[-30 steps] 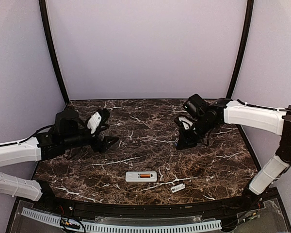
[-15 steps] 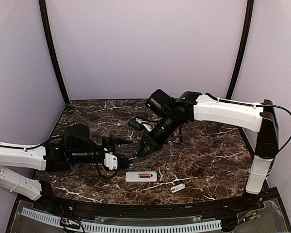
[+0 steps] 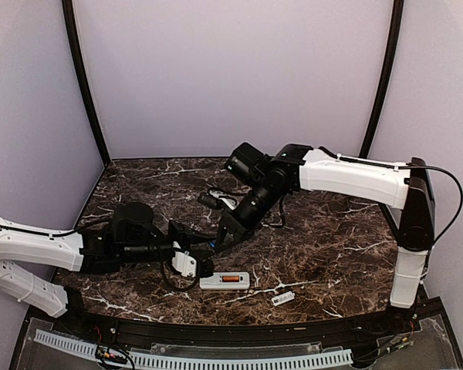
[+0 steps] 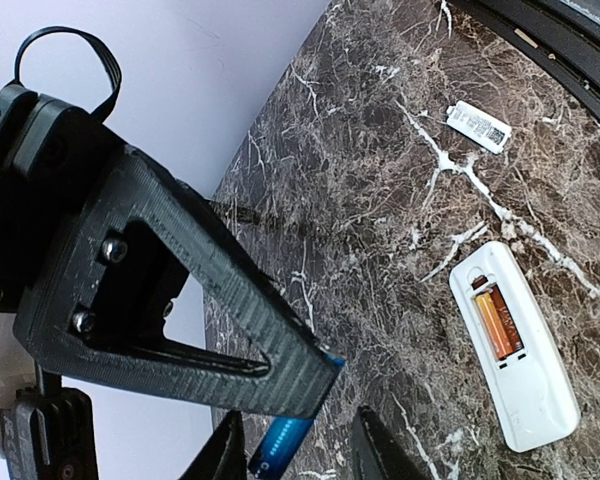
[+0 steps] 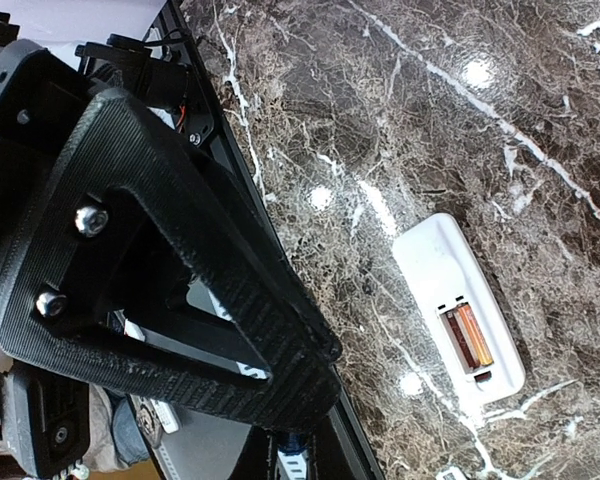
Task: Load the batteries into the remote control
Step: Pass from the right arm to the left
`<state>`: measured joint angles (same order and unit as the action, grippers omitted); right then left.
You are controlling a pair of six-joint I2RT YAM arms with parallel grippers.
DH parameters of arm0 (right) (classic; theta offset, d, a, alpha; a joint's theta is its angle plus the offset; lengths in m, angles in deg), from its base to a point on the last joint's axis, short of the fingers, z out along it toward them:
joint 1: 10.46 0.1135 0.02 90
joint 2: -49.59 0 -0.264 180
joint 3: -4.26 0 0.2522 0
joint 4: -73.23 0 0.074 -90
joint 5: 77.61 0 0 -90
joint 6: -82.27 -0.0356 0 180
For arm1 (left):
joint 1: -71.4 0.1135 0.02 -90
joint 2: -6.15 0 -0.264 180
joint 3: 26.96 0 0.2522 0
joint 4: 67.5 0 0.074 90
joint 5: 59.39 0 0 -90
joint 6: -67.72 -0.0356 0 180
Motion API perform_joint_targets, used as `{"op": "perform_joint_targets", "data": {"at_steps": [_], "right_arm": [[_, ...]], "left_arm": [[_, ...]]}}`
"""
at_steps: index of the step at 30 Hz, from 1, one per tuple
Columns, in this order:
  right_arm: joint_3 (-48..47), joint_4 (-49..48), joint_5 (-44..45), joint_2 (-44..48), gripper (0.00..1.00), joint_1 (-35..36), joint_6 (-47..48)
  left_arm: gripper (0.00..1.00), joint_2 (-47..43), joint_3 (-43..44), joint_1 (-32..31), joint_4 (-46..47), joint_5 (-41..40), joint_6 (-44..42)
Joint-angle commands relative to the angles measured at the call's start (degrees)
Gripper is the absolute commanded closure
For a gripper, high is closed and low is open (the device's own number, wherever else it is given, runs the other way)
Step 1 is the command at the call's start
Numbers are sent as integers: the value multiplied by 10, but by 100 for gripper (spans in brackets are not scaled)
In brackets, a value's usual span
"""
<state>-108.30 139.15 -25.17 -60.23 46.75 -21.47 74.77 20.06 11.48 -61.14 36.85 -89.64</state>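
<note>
Right fingers [image 4: 230,300] clamp blue battery [image 4: 283,447], left fingers [image 4: 225,452] apart around it; a mistimed release could drop it onto the desk [image 4: 380,200].

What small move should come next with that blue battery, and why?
Probably close the left fingers on the blue battery, then open the right ones, to hand it over. The orange battery already sits in the remote control's open bay, and the slot beside it looks empty. The blue one is at the jaw tips, off to the remote's side; the right jaws grip it.
</note>
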Motion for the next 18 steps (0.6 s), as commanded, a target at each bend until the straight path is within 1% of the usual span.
{"op": "perform_joint_targets", "data": {"at_steps": [1,5,7,9,10,11,12,14,18], "right_arm": [[-20,9,-12,-10,100,9,12],[-20,14,-15,-13,100,11,15],[-21,15,-16,-15,100,11,15],[-22,14,-16,-17,100,11,15],[-23,12,-16,-17,100,11,15],[-23,13,-14,-18,100,11,16],[-24,13,-11,-19,100,11,16],[-24,14,-4,-21,100,11,16],[-24,8,9,-18,100,10,14]], "left_arm": [[66,3,0,-3,4,-11,-10],[71,6,0,-3,4,-17,-11],[75,6,0,-3,1,-16,-13],[82,6,1,-4,2,-14,-10],[87,6,1,-4,2,-14,-8],[90,5,1,-4,2,-13,-8],[95,4,0,-4,3,-13,-5],[100,1,0,-4,4,-12,4],[100,-10,-2,-4,-4,-5,33]]}}
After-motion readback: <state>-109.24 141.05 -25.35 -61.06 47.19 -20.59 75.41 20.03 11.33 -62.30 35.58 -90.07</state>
